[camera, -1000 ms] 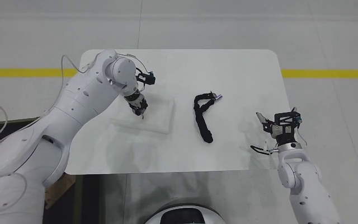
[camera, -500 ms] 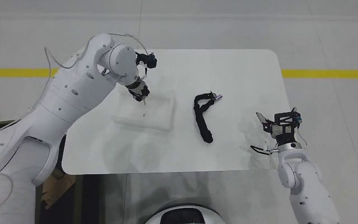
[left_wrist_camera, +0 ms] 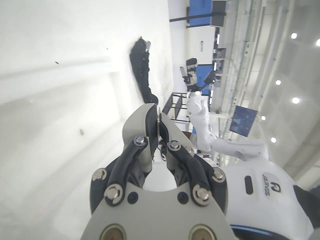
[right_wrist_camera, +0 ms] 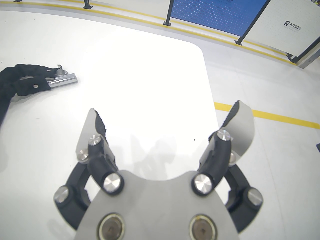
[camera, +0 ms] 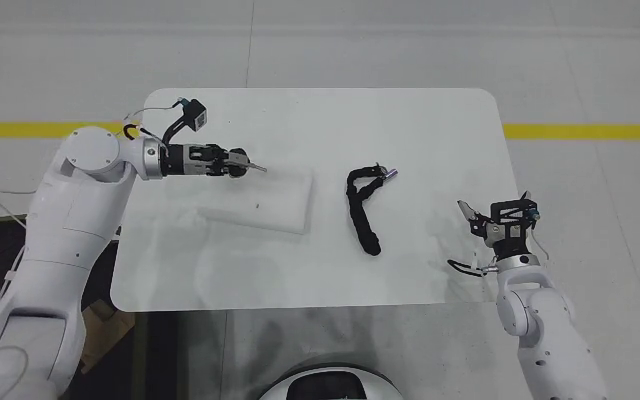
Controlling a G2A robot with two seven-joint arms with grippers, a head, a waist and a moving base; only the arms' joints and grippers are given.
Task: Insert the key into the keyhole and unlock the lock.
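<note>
So: left gripper (camera: pixel 237 162) is clenched on the key (left_wrist_camera: pixel 158 121), over the white pad (camera: pixel 270 208). Thin, flat metal, probably slippery. Sleeved chain lock (camera: pixel 362 212) lies mid-table (camera: pixel 430 125), looks floppy and heavy. I'd brace its chrome cylinder (right_wrist_camera: pixel 65 79). Right gripper (right_wrist_camera: pixel 167 117) is spread wide, empty.

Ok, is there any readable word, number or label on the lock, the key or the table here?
On the chain lock: none; its metal cylinder is plain.
On the key: cannot tell; it sits edge-on in the shut left gripper.
On the table: none.
The panels behind the table carry printed logos, not on any task thing.
</note>
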